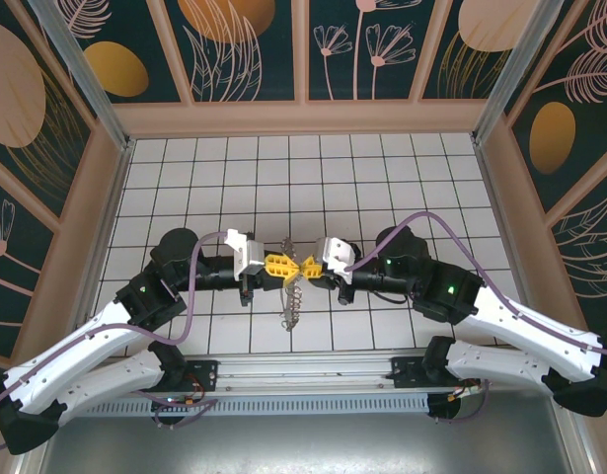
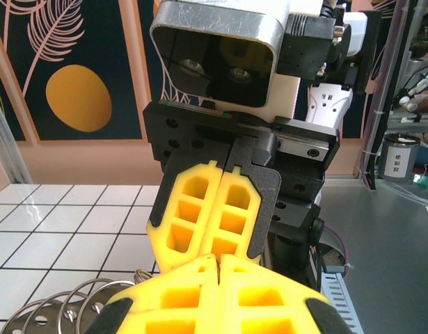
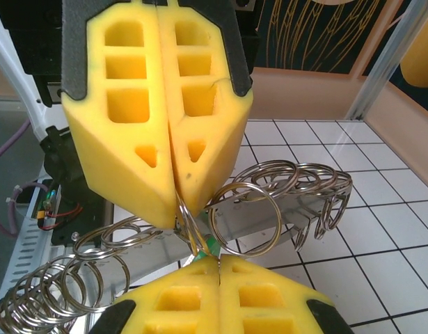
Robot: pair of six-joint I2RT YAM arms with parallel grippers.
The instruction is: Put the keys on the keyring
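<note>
The tiled floor (image 1: 283,178) was hemmed by patterned walls: a back wall (image 1: 293,117) at 12 o'clock, side walls at 9 o'clock (image 1: 86,207) and 3 o'clock (image 1: 520,197), and a metal rail (image 1: 303,373) along 6 o'clock. The widest bare stretch of tiles lay from the middle toward 12 o'clock. Toward 6 o'clock only a narrow band of tiles showed before the rail.

The left arm (image 1: 96,346) reached in from 8 o'clock and the right arm (image 1: 520,321) from 4 o'clock. They met nose to nose at the middle of the floor, well apart from every wall.

The left gripper (image 3: 177,203) had its yellow fingers pressed flat together, nipping the thin wire of one ring. The right gripper (image 3: 219,263) was likewise squeezed closed, its tips almost touching the left one's. That same wire ran down to its seam, but I could not tell whether it had a grip there.

The keyring (image 1: 293,301) trailed from that meeting point toward both 12 o'clock and 6 o'clock, well apart from the rail. Up close it was a flat silvery strip carrying many bright split rings, bunched and overlapping, some standing upright in a row.

The key (image 3: 209,245) showed as a tiny pale-green sliver wedged between the two sets of fingertips, mostly hidden.
</note>
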